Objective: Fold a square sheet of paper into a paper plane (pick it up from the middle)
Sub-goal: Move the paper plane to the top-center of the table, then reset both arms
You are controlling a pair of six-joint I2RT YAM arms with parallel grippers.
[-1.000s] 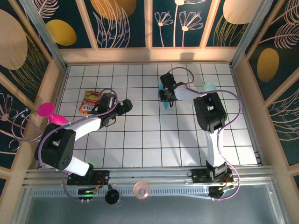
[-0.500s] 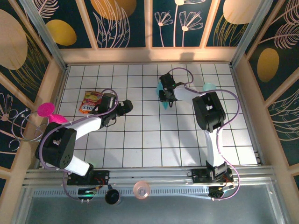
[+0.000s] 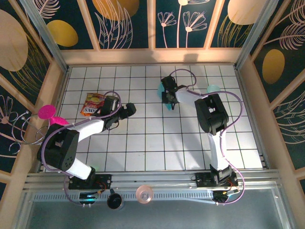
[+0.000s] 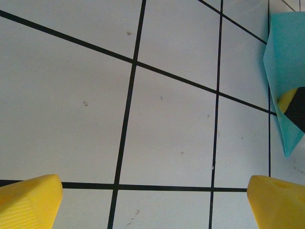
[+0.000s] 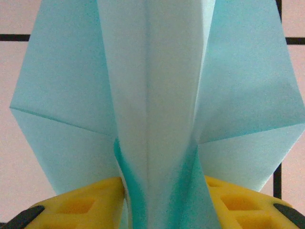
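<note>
Looks like the let-go step. Near side: left gripper (image 3: pixel 127 109) gaping wide over bare tile, so park it there, clear of the wings. Farther out: right gripper (image 5: pixel 157 210) straddles the paper plane (image 5: pixel 152 95) along its centre fold; can't tell if the pads (image 5: pixel 86 210) actually pinch. Open evenly, lift straight up, no drag. Plane lies far-centre on the table (image 3: pixel 143 143), under the right gripper, right of the left gripper.

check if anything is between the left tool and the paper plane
Nothing visible: bare white tiles lie between the left tool and the paper plane. The right tool is at the plane, yellow fingers either side of its fold.
</note>
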